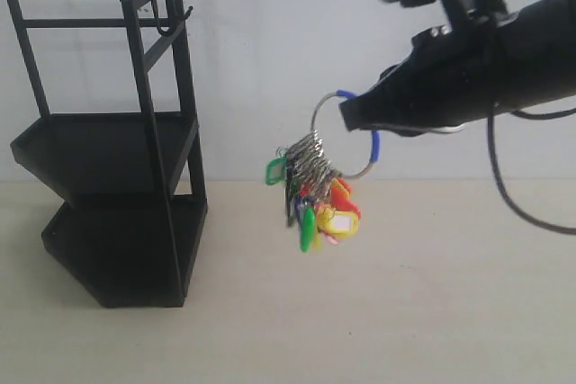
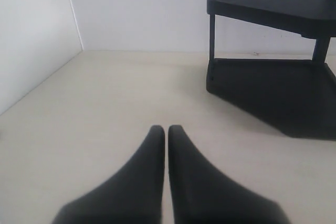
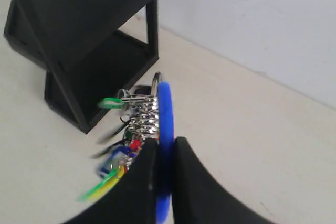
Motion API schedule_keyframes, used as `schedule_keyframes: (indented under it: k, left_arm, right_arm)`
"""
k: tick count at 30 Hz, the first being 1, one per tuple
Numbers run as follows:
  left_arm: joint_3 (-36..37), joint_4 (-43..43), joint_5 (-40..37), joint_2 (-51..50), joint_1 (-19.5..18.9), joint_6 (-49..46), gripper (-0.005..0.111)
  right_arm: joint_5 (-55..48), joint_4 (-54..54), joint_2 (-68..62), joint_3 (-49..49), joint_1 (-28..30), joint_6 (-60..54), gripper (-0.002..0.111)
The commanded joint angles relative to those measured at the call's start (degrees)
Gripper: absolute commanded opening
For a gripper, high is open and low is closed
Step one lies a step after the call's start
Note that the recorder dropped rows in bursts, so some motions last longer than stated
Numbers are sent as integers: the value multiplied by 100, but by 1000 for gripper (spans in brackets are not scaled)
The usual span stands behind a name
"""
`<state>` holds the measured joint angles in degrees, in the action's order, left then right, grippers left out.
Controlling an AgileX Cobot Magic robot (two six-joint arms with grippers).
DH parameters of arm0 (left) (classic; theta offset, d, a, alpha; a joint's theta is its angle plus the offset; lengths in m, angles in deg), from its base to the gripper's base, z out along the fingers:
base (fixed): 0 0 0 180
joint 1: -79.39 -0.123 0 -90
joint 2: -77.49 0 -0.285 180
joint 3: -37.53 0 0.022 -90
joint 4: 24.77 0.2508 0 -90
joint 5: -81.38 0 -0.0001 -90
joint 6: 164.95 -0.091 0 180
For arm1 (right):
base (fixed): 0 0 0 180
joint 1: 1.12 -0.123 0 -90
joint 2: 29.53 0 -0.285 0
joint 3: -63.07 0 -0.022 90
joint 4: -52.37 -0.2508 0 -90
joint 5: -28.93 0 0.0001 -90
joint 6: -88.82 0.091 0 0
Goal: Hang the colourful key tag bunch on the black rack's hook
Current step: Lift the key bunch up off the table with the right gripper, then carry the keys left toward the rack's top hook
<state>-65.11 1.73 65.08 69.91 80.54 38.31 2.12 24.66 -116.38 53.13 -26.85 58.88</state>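
The colourful key tag bunch [image 1: 317, 200] hangs in the air to the right of the black rack [image 1: 112, 159]. My right gripper [image 1: 353, 114] is shut on the bunch's large part-blue loop [image 1: 373, 146], and the tags dangle below. In the right wrist view the blue loop [image 3: 166, 114] is pinched between the fingers [image 3: 144, 182] of my right gripper [image 3: 166, 145], with silver rings and tags beside them. The small hook [image 1: 163, 26] sits on the rack's top bar, well left of the bunch. My left gripper [image 2: 166, 129] is shut and empty, well above the table, away from the rack.
The rack has two solid tray shelves [image 1: 99, 146] and thin upright bars [image 1: 184, 87]. A white wall stands behind it. Bare beige table [image 1: 405, 312] stretches under the bunch. A black cable [image 1: 504, 186] hangs from the right arm.
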Motion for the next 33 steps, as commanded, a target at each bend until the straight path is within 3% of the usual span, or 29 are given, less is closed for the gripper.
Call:
schedule_keyframes:
  k: [1, 4, 8, 11, 14, 17, 18, 21, 24, 28, 31, 33]
  left_arm:
    - [-14, 1, 25, -20, 7, 32, 4]
    - [-14, 1, 44, -20, 7, 32, 4]
    - [-14, 1, 44, -20, 7, 32, 4]
    - [-14, 1, 44, -20, 7, 32, 4]
    - [-14, 1, 44, -20, 7, 32, 4]
    - [-14, 1, 44, -20, 7, 32, 4]
    - [-14, 1, 44, -20, 7, 32, 4]
    - [-14, 1, 44, -20, 7, 32, 4]
    - [-14, 1, 44, -20, 7, 32, 4]
    - [-14, 1, 44, -20, 7, 32, 4]
    - [-14, 1, 44, -20, 7, 32, 4]
    - [-14, 1, 44, -20, 7, 32, 4]
  right_arm:
    - [-677, 598, 278, 117, -242, -575, 0]
    - [-270, 1597, 391, 117, -90, 1460, 0]
    - [-663, 1316, 391, 140, -419, 20, 0]
    - [-39, 1619, 391, 140, -281, 1620, 0]
    - [-268, 1179, 333, 140, -624, 140, 0]
    - [291, 1672, 319, 140, -488, 1737, 0]
    - [376, 1639, 292, 140, -460, 1839, 0]
    - [138, 1553, 231, 140, -886, 547, 0]
    - [632, 2011, 231, 140, -692, 2191, 0]
    - [298, 2071, 231, 140, -1082, 900, 0]
    - [828, 2625, 244, 140, -769, 2747, 0]
    - [900, 2481, 178, 140, -845, 2572, 0]
